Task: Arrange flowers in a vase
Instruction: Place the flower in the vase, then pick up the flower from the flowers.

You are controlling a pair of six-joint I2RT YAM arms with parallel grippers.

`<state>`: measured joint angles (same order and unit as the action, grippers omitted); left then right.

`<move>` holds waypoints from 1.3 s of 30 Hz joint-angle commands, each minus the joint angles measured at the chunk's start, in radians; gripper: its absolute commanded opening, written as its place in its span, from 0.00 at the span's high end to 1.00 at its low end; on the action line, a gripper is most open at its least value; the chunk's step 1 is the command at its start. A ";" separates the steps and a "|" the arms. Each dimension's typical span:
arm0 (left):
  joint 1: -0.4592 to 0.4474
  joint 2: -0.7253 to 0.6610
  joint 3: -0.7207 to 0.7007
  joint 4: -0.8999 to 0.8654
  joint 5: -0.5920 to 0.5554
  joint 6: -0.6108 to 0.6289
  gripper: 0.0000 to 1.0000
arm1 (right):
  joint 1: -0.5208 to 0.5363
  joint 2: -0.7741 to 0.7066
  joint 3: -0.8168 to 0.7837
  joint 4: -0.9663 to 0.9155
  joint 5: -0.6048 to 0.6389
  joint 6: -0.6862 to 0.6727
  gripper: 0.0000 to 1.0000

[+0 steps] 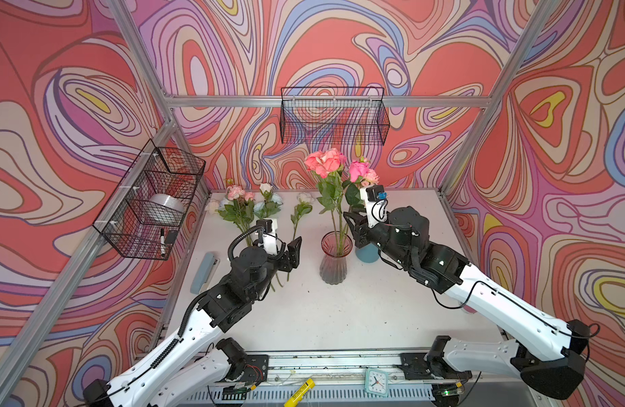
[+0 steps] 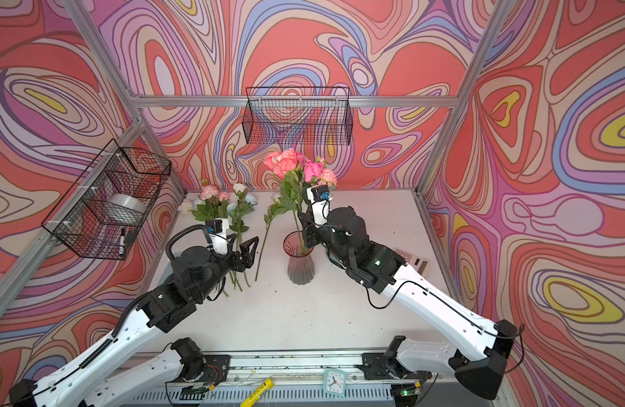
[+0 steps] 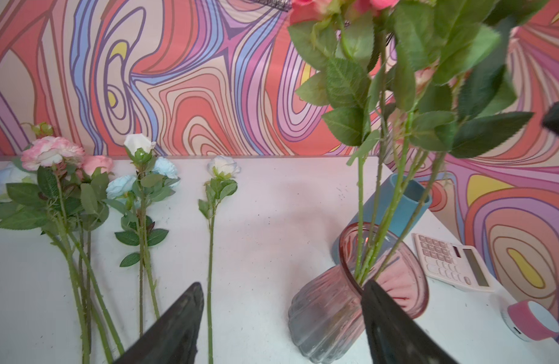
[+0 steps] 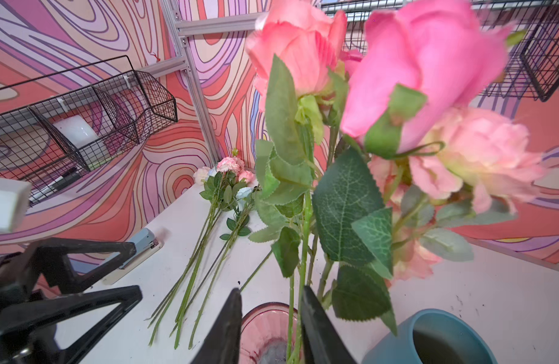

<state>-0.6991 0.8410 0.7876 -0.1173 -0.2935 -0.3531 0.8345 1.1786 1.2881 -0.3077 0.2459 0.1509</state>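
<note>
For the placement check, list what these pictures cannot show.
- Lying flowers: much of the stems, in both top views, behind the left arm.
- Blue cup: in a top view, mostly behind the right arm.
- Vase's blooms: left wrist view, cut by the frame edge.
- Marker: lettering too small, top views.

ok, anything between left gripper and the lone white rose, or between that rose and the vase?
Nothing visible before the lone white rose: its bare stem lies on the table beyond the open left gripper. Over the vase mouth, the right gripper straddles stems already in it.
</note>
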 commanded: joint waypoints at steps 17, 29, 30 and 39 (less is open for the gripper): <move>0.295 0.674 0.347 -0.354 0.151 -0.187 0.51 | -0.002 -0.259 -0.180 -0.007 0.060 0.092 0.62; 0.533 0.954 0.566 -0.462 0.182 -0.175 0.63 | -0.002 -0.265 -0.275 -0.026 0.065 0.133 0.62; 0.541 0.980 0.589 -0.479 0.199 -0.152 0.68 | -0.002 -0.263 -0.281 -0.023 0.061 0.134 0.62; 0.568 0.968 0.507 -0.462 0.119 -0.193 0.73 | -0.002 -0.226 -0.306 -0.005 0.043 0.141 0.62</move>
<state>-0.1478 1.8515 1.3388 -0.5491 -0.1390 -0.5087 0.8345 0.9463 0.9936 -0.3283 0.2955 0.2829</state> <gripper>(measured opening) 0.265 0.378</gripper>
